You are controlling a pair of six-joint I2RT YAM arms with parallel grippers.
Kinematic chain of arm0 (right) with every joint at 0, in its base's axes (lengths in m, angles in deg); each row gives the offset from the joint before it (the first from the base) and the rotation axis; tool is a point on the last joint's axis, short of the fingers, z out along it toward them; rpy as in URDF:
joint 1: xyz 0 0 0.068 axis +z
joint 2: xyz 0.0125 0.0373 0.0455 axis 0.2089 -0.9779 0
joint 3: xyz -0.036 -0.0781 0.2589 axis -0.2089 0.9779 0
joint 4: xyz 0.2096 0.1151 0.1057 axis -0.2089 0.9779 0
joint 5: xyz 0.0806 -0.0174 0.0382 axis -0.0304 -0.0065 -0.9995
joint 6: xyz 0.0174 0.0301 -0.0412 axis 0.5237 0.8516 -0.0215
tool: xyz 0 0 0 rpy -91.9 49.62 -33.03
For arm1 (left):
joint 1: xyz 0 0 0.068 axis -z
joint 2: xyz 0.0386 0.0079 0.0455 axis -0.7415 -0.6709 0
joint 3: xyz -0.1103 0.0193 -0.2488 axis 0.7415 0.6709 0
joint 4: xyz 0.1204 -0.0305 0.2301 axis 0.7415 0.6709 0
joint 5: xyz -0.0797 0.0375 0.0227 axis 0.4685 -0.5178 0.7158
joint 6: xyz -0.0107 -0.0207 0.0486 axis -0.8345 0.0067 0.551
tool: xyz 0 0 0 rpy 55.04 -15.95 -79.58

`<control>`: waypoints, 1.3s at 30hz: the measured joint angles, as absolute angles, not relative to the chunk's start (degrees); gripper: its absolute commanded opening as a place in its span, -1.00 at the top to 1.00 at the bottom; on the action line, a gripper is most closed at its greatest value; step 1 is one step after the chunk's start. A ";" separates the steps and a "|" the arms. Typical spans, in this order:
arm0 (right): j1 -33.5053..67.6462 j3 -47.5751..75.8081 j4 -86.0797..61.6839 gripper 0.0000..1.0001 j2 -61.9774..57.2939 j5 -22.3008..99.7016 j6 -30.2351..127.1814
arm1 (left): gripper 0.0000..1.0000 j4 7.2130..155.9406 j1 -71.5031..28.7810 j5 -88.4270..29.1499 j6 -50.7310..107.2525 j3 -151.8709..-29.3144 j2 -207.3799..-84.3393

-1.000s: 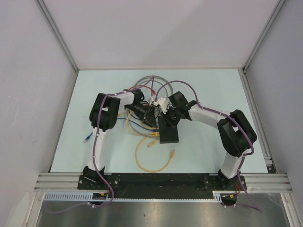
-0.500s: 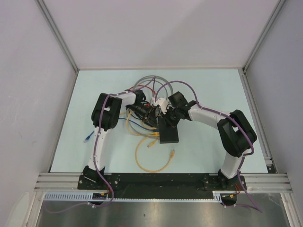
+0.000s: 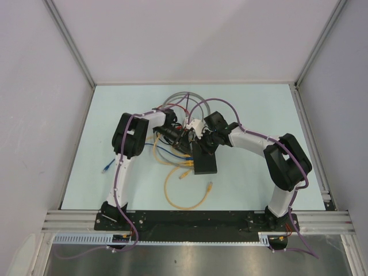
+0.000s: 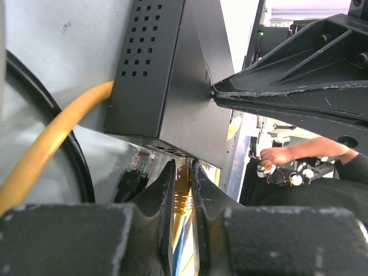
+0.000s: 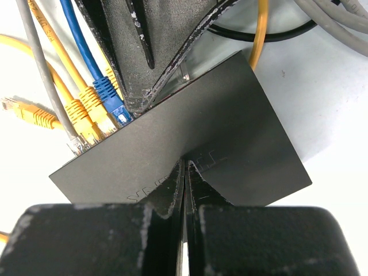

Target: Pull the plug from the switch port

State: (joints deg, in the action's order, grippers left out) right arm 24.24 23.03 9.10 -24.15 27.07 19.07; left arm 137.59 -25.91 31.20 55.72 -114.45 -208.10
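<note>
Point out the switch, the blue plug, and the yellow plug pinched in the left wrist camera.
switch [image 5: 230, 132], right wrist view, bare top face.
blue plug [image 5: 109, 95], right wrist view, ribbed boot.
yellow plug [image 4: 183, 195], left wrist view, ribbed boot.

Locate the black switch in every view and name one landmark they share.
Top external: the switch lies centre, between the arms.
Left wrist: upper centre, above the left gripper holding the plug.
Right wrist: fills the middle.
Shared landmark: the right gripper pressed shut on its top.
</note>
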 measured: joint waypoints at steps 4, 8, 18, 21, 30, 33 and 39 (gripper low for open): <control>24.26 23.03 9.10 1.00 -24.15 27.07 19.05 | 1.00 138.09 -25.88 31.14 56.99 -114.63 -208.16; 24.26 23.03 9.10 1.00 -24.15 27.07 19.05 | 1.00 137.81 -25.95 31.73 57.99 -113.99 -208.16; 24.32 23.03 9.12 1.00 -24.15 27.05 19.00 | 1.00 143.08 -25.47 28.21 60.53 -119.13 -209.26; 24.41 23.03 9.12 1.00 -24.15 27.07 18.94 | 1.00 141.68 -25.49 29.45 60.88 -117.36 -209.08; 24.63 23.03 9.12 1.00 -24.15 27.03 18.89 | 1.00 141.90 -25.42 29.61 60.94 -117.86 -209.02; 24.63 23.03 9.12 1.00 -24.15 27.03 18.89 | 1.00 142.84 -25.36 28.86 60.97 -118.43 -209.19; 24.65 23.03 9.12 1.00 -24.15 27.05 18.87 | 1.00 140.65 -25.82 31.44 61.27 -116.00 -209.17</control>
